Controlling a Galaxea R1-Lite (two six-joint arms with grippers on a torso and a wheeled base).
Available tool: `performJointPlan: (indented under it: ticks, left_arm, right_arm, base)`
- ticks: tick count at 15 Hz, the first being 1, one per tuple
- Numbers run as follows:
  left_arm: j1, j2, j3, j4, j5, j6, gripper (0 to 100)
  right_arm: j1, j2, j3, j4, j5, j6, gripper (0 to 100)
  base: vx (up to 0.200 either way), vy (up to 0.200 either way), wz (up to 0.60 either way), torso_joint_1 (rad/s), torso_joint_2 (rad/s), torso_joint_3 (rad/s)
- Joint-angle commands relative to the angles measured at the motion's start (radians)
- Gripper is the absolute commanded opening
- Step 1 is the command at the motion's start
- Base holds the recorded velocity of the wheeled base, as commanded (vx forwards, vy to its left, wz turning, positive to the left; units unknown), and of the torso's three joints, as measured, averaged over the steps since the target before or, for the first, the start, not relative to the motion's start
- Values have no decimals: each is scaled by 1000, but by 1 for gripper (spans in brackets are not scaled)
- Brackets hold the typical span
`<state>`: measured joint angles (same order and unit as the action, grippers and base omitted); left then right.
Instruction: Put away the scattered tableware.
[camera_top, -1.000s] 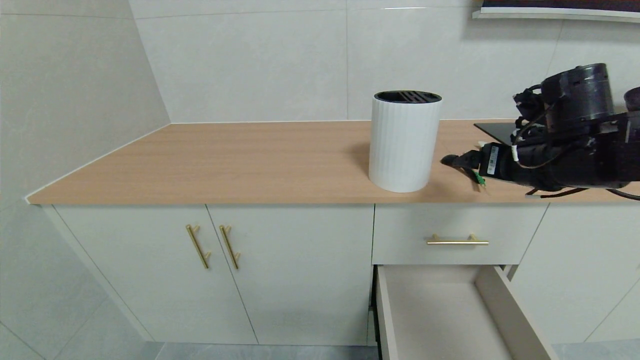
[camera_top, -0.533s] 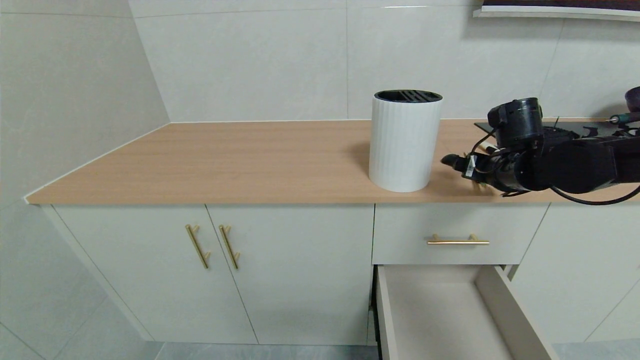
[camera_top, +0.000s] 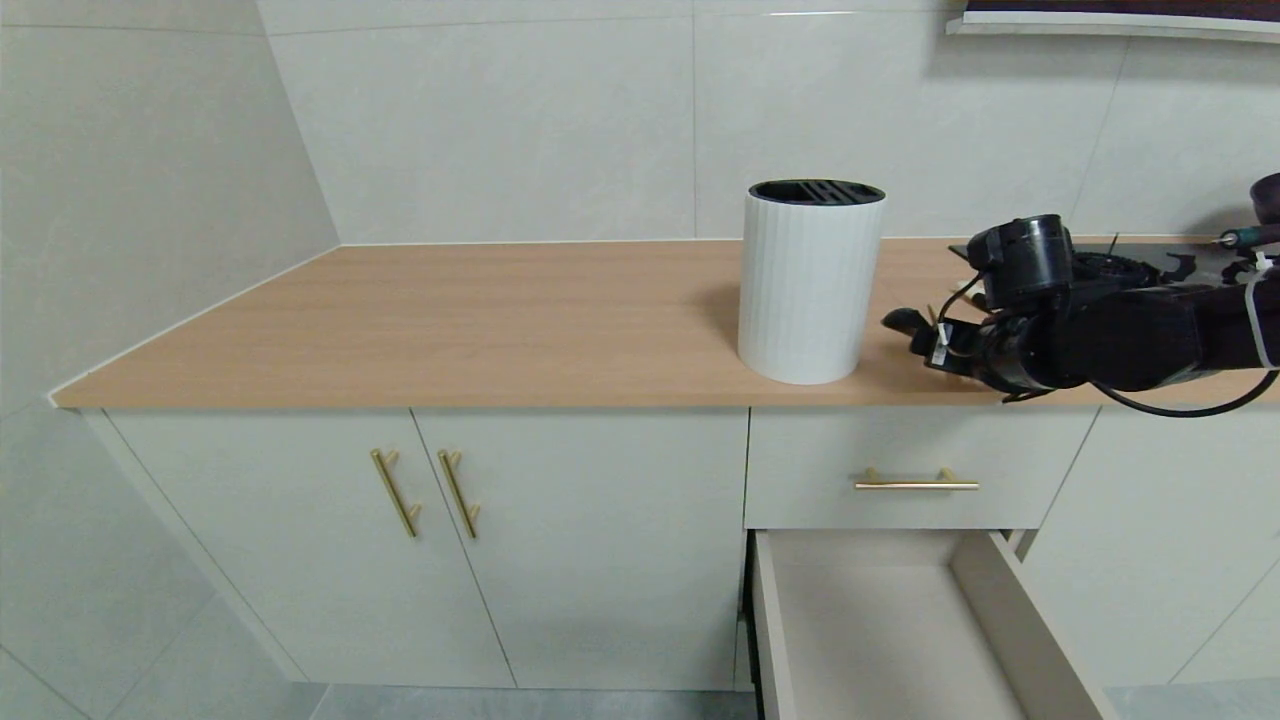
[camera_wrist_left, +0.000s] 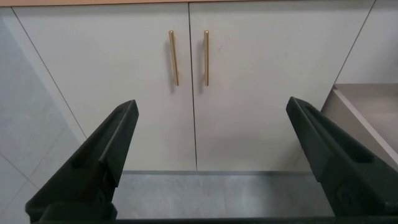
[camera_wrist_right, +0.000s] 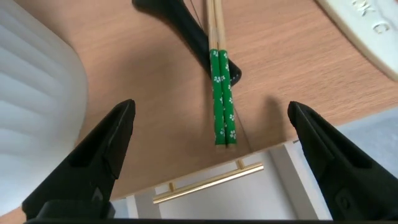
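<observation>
A pair of wooden chopsticks with green patterned ends lies on the wooden counter, partly across a black spoon. The spoon's black end lies just right of a white ribbed utensil holder with a black slotted top. My right gripper hovers open over the chopsticks, one finger on each side, touching nothing. In the head view that gripper sits low over the counter's front edge. My left gripper is open and empty, facing the cabinet doors.
Below the counter an open, empty drawer juts out under a closed drawer with a gold handle. A black cooktop lies at the counter's far right. A white object's edge lies near the chopsticks.
My right arm has dropped toward the counter and its wrist has turned, bringing the gripper down over the chopsticks. The holder and spoon have not moved.
</observation>
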<state>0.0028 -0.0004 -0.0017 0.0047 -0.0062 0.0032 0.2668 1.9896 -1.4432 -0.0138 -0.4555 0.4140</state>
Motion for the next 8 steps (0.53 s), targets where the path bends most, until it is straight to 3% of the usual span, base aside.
performJointPlan:
  ticks: [1, 3, 4, 8]
  left_arm:
    - [0, 0, 0, 0, 0, 0, 100]
    - [0, 0, 0, 0, 0, 0, 100]
    - [0, 0, 0, 0, -1, 0, 100]
    - [0, 0, 0, 0, 0, 0, 100]
  right_arm:
    - [0, 11, 0, -2, 0, 0, 100]
    - [0, 17, -2, -2, 0, -1, 100]
    - [0, 15, -2, -3, 0, -1, 0]
    - [-3, 9, -2, -3, 0, -1, 0]
  base:
    - [0, 0, 0, 0, 0, 0]
    - [0, 0, 0, 0, 0, 0]
    - [0, 0, 0, 0, 0, 0]
    - [0, 0, 0, 0, 0, 0]
